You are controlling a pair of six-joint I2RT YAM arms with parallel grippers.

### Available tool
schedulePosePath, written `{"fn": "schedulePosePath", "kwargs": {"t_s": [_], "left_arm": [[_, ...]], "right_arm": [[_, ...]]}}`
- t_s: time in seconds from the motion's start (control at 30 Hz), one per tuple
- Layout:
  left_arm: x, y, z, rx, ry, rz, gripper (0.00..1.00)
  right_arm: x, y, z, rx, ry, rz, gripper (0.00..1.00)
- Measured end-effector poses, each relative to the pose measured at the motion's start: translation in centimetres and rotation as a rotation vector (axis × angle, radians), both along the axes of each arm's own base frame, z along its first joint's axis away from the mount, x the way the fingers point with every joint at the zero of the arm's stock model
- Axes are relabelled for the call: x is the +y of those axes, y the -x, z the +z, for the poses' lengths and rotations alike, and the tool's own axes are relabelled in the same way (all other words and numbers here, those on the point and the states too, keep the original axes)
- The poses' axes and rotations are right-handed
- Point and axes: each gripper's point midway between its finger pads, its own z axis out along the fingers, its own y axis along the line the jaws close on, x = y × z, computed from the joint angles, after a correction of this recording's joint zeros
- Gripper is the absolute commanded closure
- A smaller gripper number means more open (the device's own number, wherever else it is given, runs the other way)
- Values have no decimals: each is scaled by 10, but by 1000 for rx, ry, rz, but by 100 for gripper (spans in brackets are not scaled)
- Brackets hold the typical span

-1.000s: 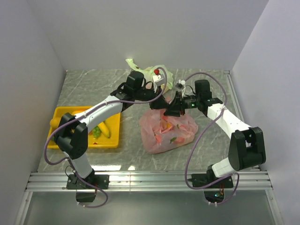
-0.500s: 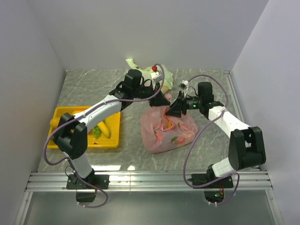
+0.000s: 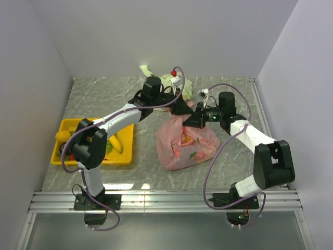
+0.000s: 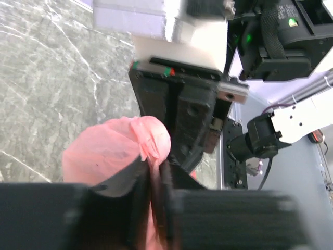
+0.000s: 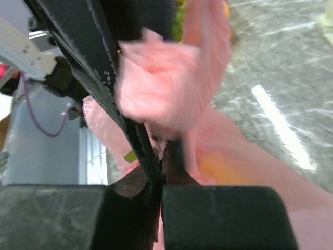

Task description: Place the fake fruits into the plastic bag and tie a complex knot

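Observation:
The pink plastic bag (image 3: pixel 187 145) sits mid-table with fake fruits (image 3: pixel 183 140) showing through it, red and orange. My left gripper (image 3: pixel 182 107) and right gripper (image 3: pixel 194 120) meet tip to tip just above the bag's gathered top. In the left wrist view my left gripper (image 4: pixel 156 200) is shut on a twisted pink handle (image 4: pixel 143 138). In the right wrist view my right gripper (image 5: pixel 164 164) is shut on another bunched pink handle (image 5: pixel 161 78), with an orange fruit (image 5: pixel 221 166) glowing through the plastic below. More fruits remain in the tray: bananas (image 3: pixel 117 141), green grapes (image 3: pixel 107 147), an orange fruit (image 3: pixel 62 136).
The yellow tray (image 3: pixel 104 162) lies at the left by the left arm. A pale green-and-white knotted bag (image 3: pixel 165 80) sits at the back behind the left wrist. Grey walls enclose the table on three sides; a metal rail runs along the near edge.
My left gripper has moved slightly and my right gripper hardly at all, and the two still meet over the bag. The bag's top is drawn up and gathered between them.

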Motion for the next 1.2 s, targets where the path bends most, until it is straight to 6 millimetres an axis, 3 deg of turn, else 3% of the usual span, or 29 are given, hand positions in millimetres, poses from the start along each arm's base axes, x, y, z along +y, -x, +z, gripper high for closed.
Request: {"fn": "schedulePosePath", "kwargs": {"t_s": [0.17,0.33,0.43,0.53,0.63,0.73,0.9,1.0,1.03,1.07,1.17,1.2], "left_arm": [[4,-9,11,-19,-3,21,59],[31,-9,38,-65,-27,57,52],[58,1,69,-135,-33,91,48],[81,25,91,-220,-41,99,26],[93,56,89,-256,-76,83,25],[89,68,63,-257,-133,69,26],[73,59,-3,-199,-276,61,32],[69,46,-32,-183,-339,69,52],[68,42,-39,-184,-354,69,60],[66,40,-45,-185,-364,65,75],[59,33,-53,-197,-373,48,94],[56,32,-52,-205,-367,39,96]], "right_arm": [[2,4,-1,-1,0,20,100],[1,7,-4,9,10,24,100],[1,8,-6,20,14,24,100],[1,9,-7,27,19,26,100],[1,10,-8,22,24,31,100],[0,11,-7,17,31,38,100],[-1,14,-7,3,45,60,100],[-1,17,-7,-16,55,82,100],[-1,18,-7,-19,58,88,96],[-1,19,-8,-24,63,97,82],[-1,26,-6,-49,77,135,66],[-1,27,-6,-55,80,148,64]]}}
